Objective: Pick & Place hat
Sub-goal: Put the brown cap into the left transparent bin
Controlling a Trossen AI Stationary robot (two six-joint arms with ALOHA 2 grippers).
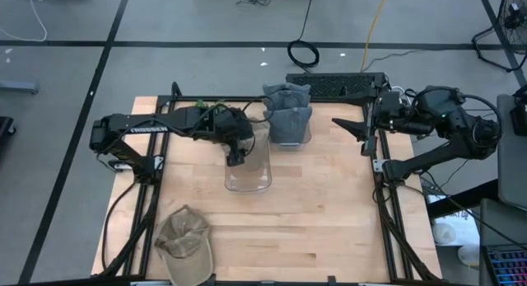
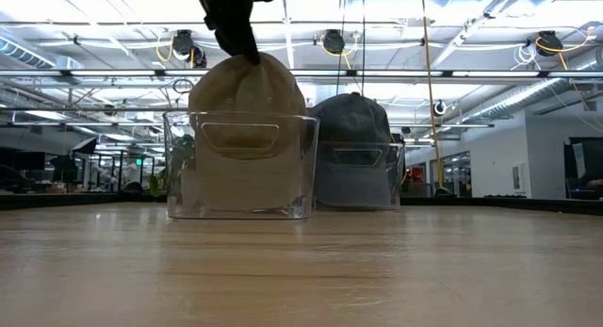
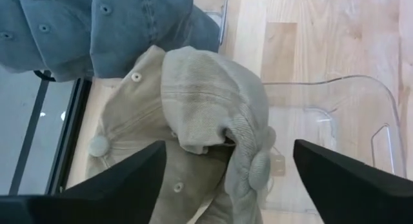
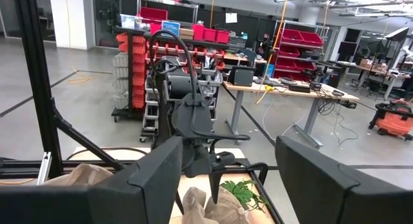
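A beige corduroy hat (image 3: 206,88) lies crumpled on top of other beige hats inside a clear bin (image 1: 249,177), and its crown (image 2: 247,87) stands above the bin's rim. My left gripper (image 3: 229,146) is open right above it, pointing steeply down, with one finger on each side of the crown. A further olive hat (image 1: 183,241) lies flat on the table near the front left. My right gripper (image 1: 362,135) waits open, raised at the table's right side. My left gripper's open fingers flank the top hat's crown from above. In the low view one fingertip (image 2: 251,54) reaches the crown's top (image 2: 254,65); whether it touches, I cannot tell. The hat rests in the bin on the hats under it.
A second clear bin (image 1: 290,136) with grey hats (image 2: 353,129) stands just behind and to the right of the first. The black frame rails (image 1: 387,203) run along the table's left and right sides. Bare wood lies between the bins and the front edge.
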